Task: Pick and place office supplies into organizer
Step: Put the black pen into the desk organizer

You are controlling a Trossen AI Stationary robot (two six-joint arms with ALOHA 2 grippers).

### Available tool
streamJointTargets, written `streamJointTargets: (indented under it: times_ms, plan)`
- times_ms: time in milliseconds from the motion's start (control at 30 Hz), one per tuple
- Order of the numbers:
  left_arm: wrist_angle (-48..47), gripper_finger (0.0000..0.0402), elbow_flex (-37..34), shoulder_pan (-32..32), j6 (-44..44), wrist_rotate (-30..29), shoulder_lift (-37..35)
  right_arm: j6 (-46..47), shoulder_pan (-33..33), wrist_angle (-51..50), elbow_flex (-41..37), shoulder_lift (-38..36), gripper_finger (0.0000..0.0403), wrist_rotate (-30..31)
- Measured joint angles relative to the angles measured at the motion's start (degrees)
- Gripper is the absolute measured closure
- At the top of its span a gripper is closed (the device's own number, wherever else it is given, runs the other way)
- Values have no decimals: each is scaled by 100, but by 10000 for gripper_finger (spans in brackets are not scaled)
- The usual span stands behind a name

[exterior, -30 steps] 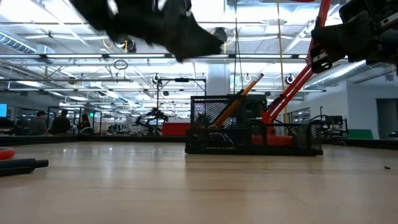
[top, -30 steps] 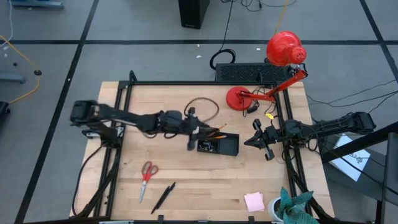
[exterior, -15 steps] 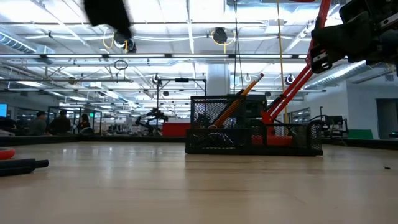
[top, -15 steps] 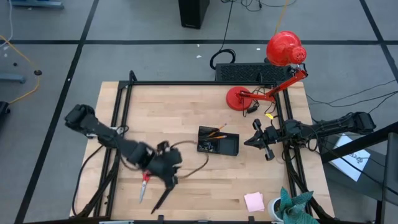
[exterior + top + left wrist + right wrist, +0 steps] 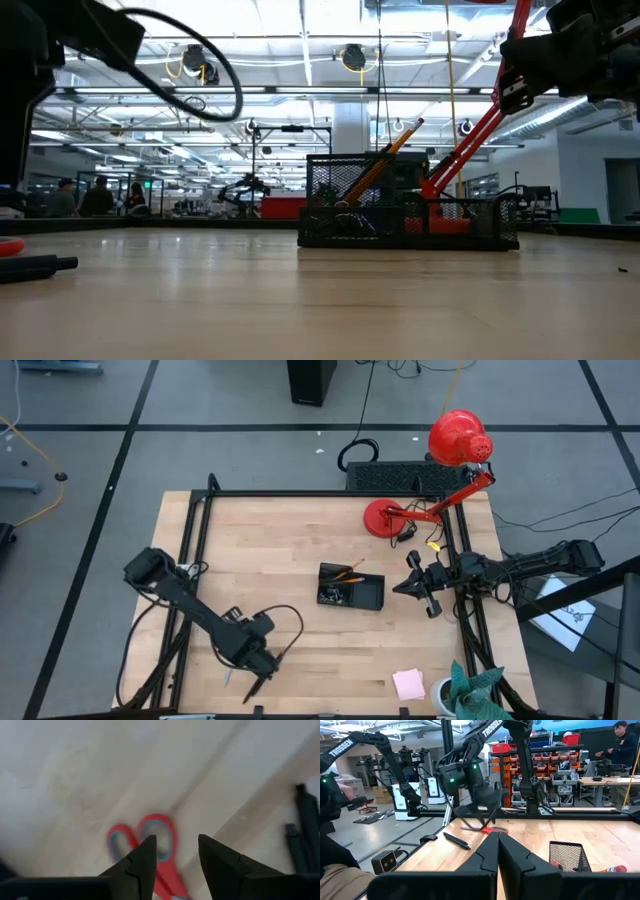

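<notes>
The red-handled scissors (image 5: 169,862) lie flat on the table near its front left; in the high view only their blade tip (image 5: 228,678) shows. My left gripper (image 5: 177,842) is open above their handles, one finger on either side of the right ring, and it also shows in the high view (image 5: 252,657). Two black pens (image 5: 261,682) lie just right of the scissors. The black mesh organizer (image 5: 351,589) stands mid-table with orange pencils (image 5: 385,160) leaning in it. My right gripper (image 5: 415,585) is shut and empty, hovering right of the organizer.
A pink sticky-note pad (image 5: 408,683) and a potted teal plant are at the front right. The red desk lamp's base (image 5: 382,518) stands at the far right. A person (image 5: 622,740) stands in the room beyond the table.
My left gripper has swung from beside the organizer toward the table's near left and down, and now stands over the scissors. The scissors, pens and organizer have stayed where they were.
</notes>
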Motion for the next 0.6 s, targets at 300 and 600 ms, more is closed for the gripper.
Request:
streamJointTargets:
  times_ms: [300,600]
  plan:
    - [1527,250,0,-31,136,657,141,11,1,-6,1,2,403,-2]
    - [1778,250,0,-239,-214,657,268,23,2,-8,0,2,403,-4]
